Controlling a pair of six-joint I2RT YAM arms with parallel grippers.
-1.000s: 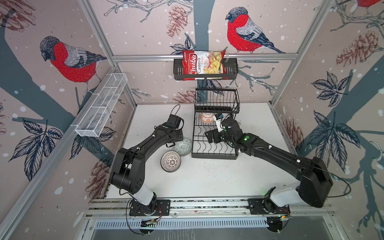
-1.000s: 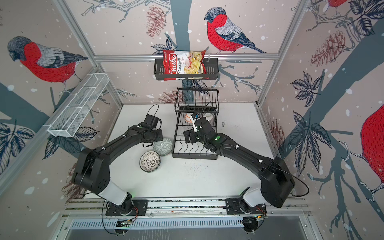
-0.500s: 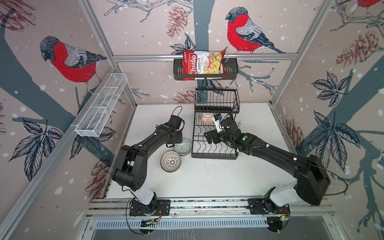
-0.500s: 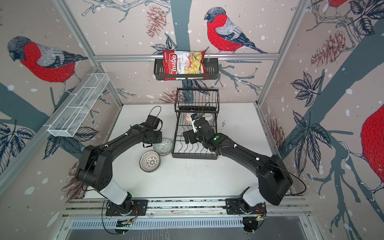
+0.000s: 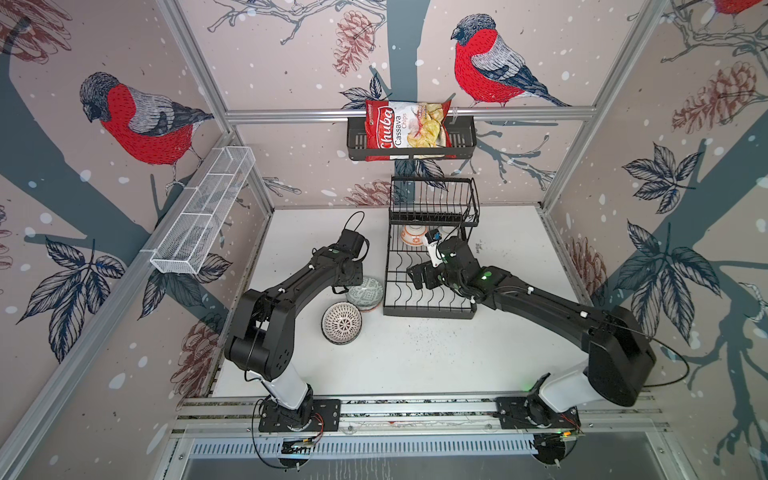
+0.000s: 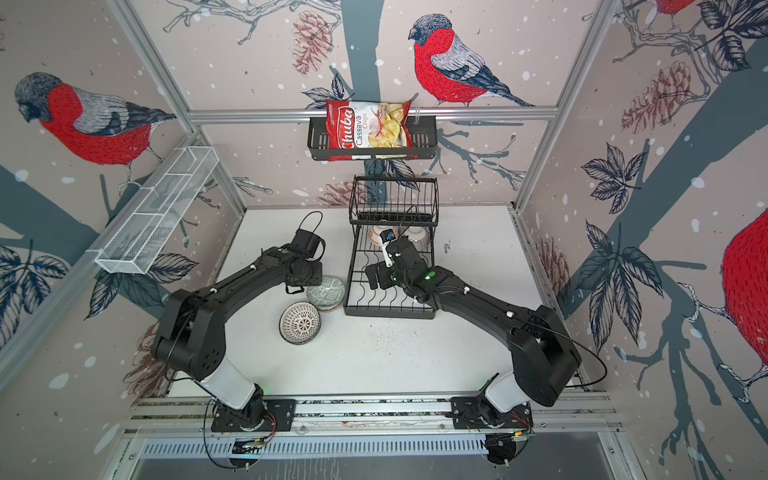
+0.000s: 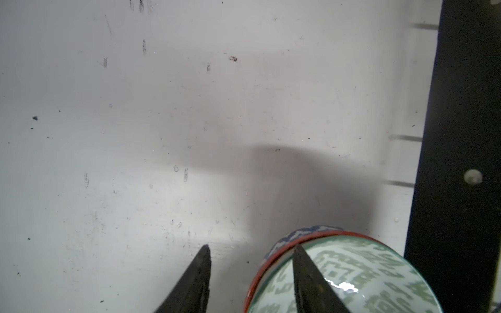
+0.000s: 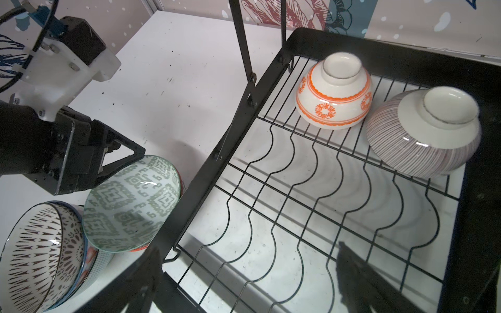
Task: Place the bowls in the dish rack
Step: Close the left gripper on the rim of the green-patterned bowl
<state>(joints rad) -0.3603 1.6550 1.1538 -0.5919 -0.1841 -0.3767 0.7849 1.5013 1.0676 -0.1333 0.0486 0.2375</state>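
bullfinch-papered walls (image 5: 291, 62), white tabletop (image 5: 415, 353), aluminium frame (image 5: 291, 115)

The geometric bowl (image 8: 130, 206) is showing grey-green maze-like motifs on white, and the dashed bowl (image 8: 35, 254) is showing black marks on white. The orange bowl (image 8: 333, 100) is wearing orange bands and florets on cream, the striped bowl (image 8: 423, 138) fine mauve lines, the dish rack (image 8: 393, 57) plain black.

Overhead stereo pair, wrist views share dish rack (image 8: 379, 51)
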